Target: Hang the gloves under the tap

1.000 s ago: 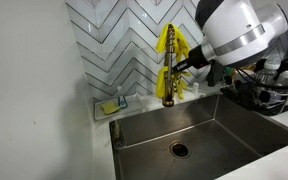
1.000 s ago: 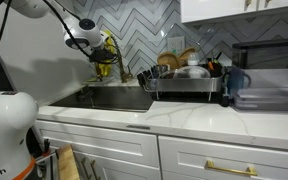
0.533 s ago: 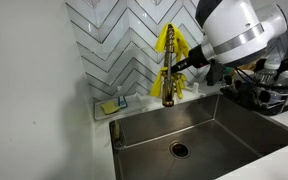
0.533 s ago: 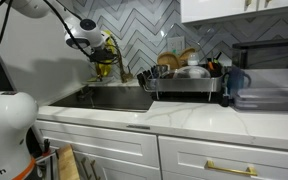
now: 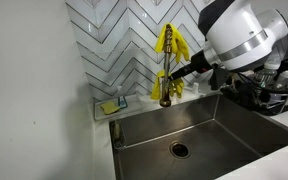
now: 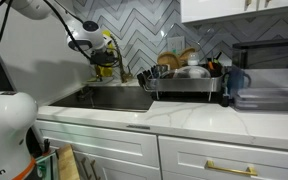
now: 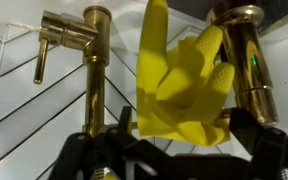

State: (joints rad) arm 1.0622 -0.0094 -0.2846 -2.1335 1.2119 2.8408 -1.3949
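Note:
One yellow glove hangs draped over the top of the brass tap (image 5: 167,88), the other lower down on it, fingers dangling against the tile wall. My gripper (image 5: 190,68) sits just to the right of the tap stem, level with the lower glove, and is open. In the wrist view the gloves (image 7: 180,85) fill the middle, with the tap's stem (image 7: 96,70) to their left. The lower end of the gloves hangs loose between my spread fingers (image 7: 124,122). In an exterior view the gloves (image 6: 106,42) show as a small yellow patch beside the gripper (image 6: 96,48).
The steel sink (image 5: 209,120) with its drain (image 5: 179,150) lies below the tap. A small yellow sponge (image 5: 111,104) rests in a holder on the left ledge. A loaded dish rack (image 6: 184,80) stands on the counter beside the sink.
The jaws have opened and let go of the gloves, which stay on the tap. The gripper has drawn slightly away from them.

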